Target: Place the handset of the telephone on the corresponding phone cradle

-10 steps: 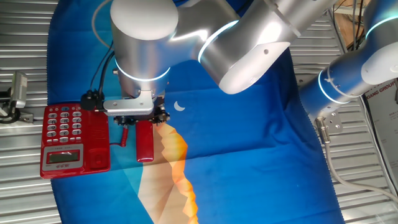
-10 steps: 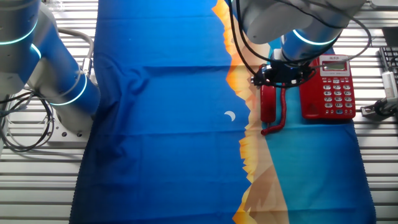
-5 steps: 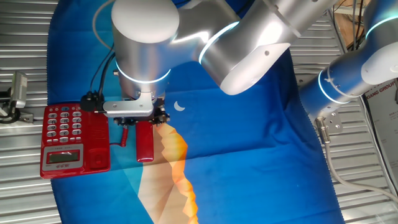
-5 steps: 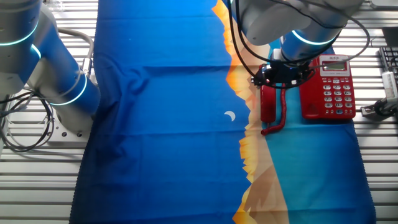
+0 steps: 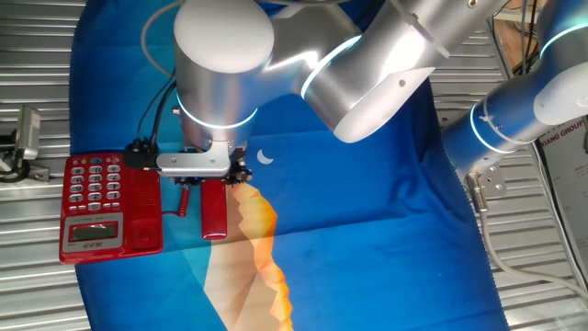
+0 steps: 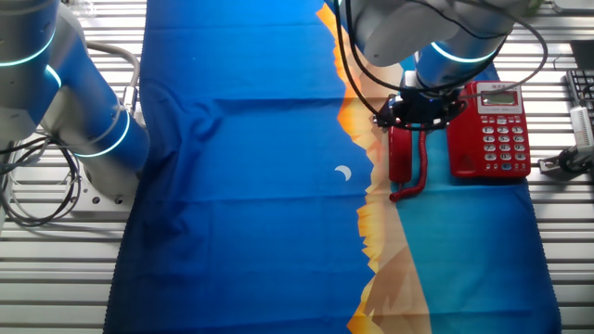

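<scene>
Handset (image 5: 214, 210) lies unmoved on the cloth (image 5: 367, 221) beside the telephone (image 5: 101, 207), lengthwise parallel to it; the arm (image 5: 225, 64) shifted slightly. Whether the fingers (image 5: 204, 180) grip is unclear.

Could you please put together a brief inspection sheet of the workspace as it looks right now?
Surface: blue and orange printed cloth over a ribbed metal table.
Job's things: red handset lies on the cloth beside the telephone, off the phone cradle.
Clutter: nothing seen on the cloth.
Grippers: gripper low over the handset's upper end; whether it is closed on it cannot be told.
Cables: red coiled cord runs beside the handset; black cables hang along the arm.
Surroundings: a second arm's blue and silver base at the cloth's edge; grey hardware beside the telephone.
</scene>
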`<act>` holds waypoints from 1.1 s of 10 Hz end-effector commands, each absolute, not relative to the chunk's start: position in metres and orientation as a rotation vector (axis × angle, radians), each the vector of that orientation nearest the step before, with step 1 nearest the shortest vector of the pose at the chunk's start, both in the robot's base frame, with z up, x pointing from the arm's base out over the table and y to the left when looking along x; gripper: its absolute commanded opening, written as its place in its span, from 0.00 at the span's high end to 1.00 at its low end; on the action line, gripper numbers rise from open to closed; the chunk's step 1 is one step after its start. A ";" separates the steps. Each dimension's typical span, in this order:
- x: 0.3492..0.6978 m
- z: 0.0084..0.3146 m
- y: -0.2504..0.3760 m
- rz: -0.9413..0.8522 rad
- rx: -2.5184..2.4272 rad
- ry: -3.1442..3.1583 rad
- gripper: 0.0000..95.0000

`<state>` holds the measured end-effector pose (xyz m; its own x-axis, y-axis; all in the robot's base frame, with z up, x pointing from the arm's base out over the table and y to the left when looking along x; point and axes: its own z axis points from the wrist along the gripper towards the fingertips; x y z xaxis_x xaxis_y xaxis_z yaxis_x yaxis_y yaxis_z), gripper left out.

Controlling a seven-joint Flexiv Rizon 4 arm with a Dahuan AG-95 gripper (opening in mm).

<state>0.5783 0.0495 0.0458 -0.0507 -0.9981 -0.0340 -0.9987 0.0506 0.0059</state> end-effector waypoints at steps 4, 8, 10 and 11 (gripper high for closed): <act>0.578 0.039 0.049 0.033 -2.139 2.263 0.20; 0.577 0.035 0.049 0.022 -2.134 2.269 0.20; 0.577 0.033 0.048 0.019 -2.130 2.271 0.20; 0.577 0.033 0.048 0.019 -2.130 2.271 0.20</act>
<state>0.5768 0.0488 0.0322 -0.0631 -0.9976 -0.0293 -0.9979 0.0634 -0.0098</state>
